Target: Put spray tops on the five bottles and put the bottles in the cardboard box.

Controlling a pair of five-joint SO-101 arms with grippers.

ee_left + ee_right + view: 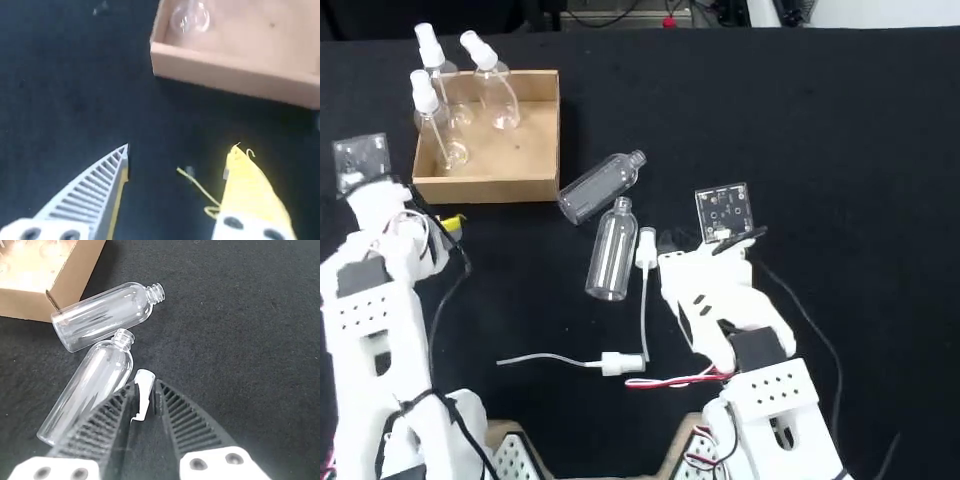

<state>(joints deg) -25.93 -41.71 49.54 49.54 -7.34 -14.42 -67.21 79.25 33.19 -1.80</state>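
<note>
Three capped bottles are standing inside the cardboard box. One uncapped bottle is lying just beside the box's corner, a second uncapped bottle beyond it. The right gripper is hovering by a spray top there, fingers closed on nothing. The left gripper is hovering before the box's front wall, spread wide and holding nothing

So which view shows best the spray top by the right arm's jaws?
The right wrist view: the spray top sits large beyond the jaws, beside a lying bottle. The high view shows the spray top small, its tube trailing along the table. The left wrist view faces the cardboard box.
</note>
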